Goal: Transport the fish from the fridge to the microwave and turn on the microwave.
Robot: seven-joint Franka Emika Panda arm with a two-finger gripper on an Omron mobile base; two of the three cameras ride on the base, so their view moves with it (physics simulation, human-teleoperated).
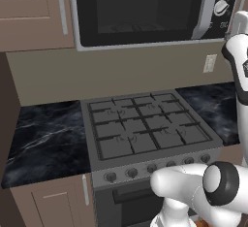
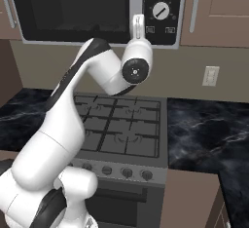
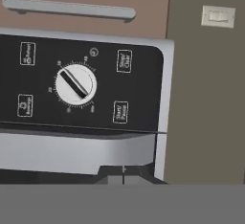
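The microwave (image 1: 145, 8) (image 2: 73, 8) hangs on the wall above the stove, its black glass door closed. Its dark control panel (image 3: 72, 89) carries a round white knob (image 1: 221, 8) (image 2: 161, 11) (image 3: 75, 85) and several small buttons. My gripper (image 2: 138, 18) (image 1: 240, 21) is raised in front of the panel, beside the door's long handle. In the hand view its dark fingertips (image 3: 123, 173) stand together, shut with nothing between them, just short of the panel's edge. The fish and the fridge are out of view.
A gas stove (image 1: 145, 124) (image 2: 121, 124) with knobs along its front sits below, flanked by black marble counters (image 1: 43, 134) (image 2: 209, 129). A wall outlet (image 1: 209, 63) (image 2: 210, 75) (image 3: 218, 16) is on the backsplash. Brown cabinets (image 1: 29, 12) (image 2: 223, 8) stand beside the microwave.
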